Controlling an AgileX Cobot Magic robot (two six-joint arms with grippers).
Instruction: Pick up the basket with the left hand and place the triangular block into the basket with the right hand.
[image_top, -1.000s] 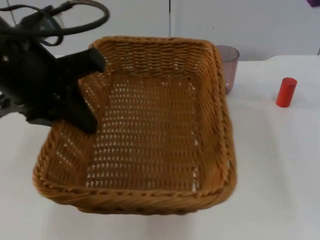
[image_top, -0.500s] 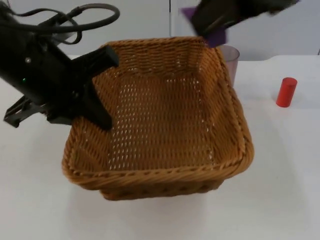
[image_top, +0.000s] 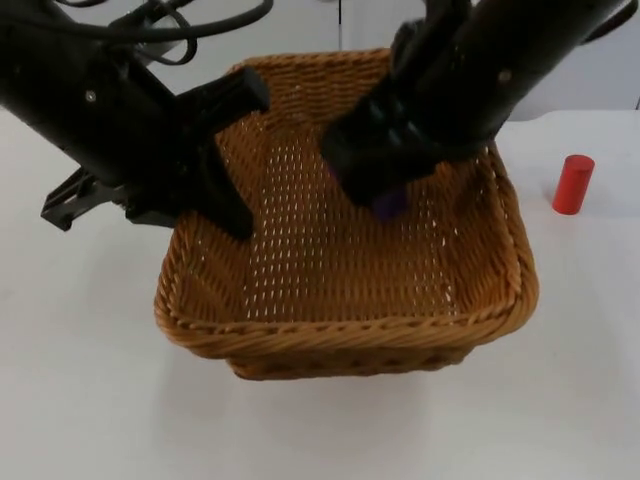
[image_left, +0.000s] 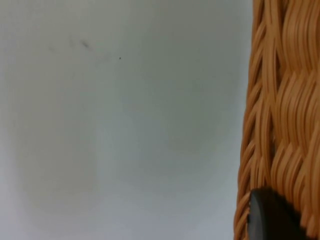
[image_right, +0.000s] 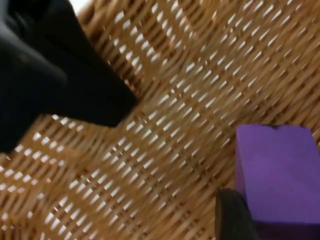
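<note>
A woven wicker basket (image_top: 340, 335) hangs tilted over the table's middle. My left gripper (image_top: 226, 186) is shut on its left wall, one finger reaching down inside. In the left wrist view the basket's rim (image_left: 280, 125) runs beside a black fingertip (image_left: 270, 216). My right gripper (image_top: 386, 198) is low inside the basket, shut on the purple triangular block (image_top: 389, 206). The right wrist view has the purple block (image_right: 277, 175) against a fingertip (image_right: 232, 216), just above the basket's woven floor (image_right: 175, 125). The left gripper's finger (image_right: 60, 75) is there too.
A red cylinder (image_top: 573, 184) stands on the white table (image_top: 80, 400) to the right of the basket. The grey partition wall (image_top: 300, 25) closes the far side.
The left gripper has carried the basket to the right and toward the wall. The right arm came in from the upper right and lowered the purple block into the basket.
</note>
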